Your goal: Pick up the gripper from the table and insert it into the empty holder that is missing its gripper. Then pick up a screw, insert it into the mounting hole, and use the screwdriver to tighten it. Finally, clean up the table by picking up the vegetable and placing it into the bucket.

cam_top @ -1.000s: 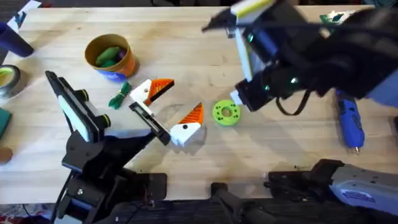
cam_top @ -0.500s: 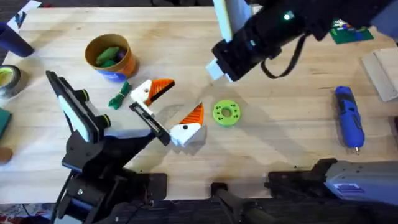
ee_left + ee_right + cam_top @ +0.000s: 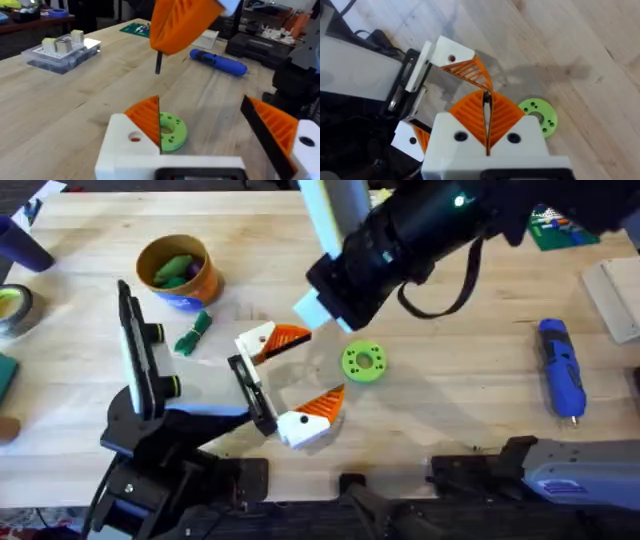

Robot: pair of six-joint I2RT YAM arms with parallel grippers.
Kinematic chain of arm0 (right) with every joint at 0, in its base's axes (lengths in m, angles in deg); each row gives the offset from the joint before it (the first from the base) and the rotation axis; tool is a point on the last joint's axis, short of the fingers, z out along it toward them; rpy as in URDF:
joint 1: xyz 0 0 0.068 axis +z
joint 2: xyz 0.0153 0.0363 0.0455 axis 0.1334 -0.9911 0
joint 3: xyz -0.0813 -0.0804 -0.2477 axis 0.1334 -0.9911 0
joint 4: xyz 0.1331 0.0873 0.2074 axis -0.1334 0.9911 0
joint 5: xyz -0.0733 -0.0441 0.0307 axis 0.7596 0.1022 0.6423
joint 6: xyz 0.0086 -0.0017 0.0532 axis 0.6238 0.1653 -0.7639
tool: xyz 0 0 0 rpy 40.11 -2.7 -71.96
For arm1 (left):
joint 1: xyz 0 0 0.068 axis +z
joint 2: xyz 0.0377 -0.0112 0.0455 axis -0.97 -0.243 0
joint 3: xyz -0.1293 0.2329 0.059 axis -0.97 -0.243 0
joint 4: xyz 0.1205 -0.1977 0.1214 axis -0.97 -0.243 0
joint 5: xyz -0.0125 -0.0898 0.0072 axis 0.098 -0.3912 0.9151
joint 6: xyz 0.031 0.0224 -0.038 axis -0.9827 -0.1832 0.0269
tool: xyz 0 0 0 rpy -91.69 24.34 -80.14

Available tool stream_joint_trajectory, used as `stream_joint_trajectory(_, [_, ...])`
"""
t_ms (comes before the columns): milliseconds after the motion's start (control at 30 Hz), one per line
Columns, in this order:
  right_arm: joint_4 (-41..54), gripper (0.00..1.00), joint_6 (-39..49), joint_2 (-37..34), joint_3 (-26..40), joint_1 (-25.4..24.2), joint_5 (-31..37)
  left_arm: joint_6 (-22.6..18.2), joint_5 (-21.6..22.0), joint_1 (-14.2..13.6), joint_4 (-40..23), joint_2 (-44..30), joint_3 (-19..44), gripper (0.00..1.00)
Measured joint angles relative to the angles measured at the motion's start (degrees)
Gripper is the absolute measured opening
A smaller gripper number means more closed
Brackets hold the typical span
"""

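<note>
Left gripper (image 3: 295, 385) spread wide mid-table, empty; right gripper (image 3: 486, 122) pressed closed above it, apparently gripping a thin dark pin for insertion; screwdriver (image 3: 562, 378) parked near the right edge.

The left arm rose from its base at the lower left of the overhead view and lay low, its forearm angled toward the middle. The left gripper (image 3: 295, 385) had its white, orange-padded fingers (image 3: 145, 118) spread wide apart, with nothing between them. The right arm reached across from the far right, dark and large under the camera, and the right gripper (image 3: 487, 122) had its fingers pressed together, apparently holding a thin dark pin.
</note>
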Motion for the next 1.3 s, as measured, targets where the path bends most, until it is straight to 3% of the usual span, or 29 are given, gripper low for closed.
stream_joint_trajectory(367, [-2.02, 0.007, 0.42, -0.17, 0.01, 4.51, -0.65, 0.00, -4.67, 0.00, -0.31, 0.01, -0.01, 0.982])
stream_joint_trajectory(1300, [-6.04, 0.006, 0.59, -5.26, 0.02, 5.63, -0.97, 0.00, -4.94, 0.00, -0.34, -0.01, -0.01, 0.982])
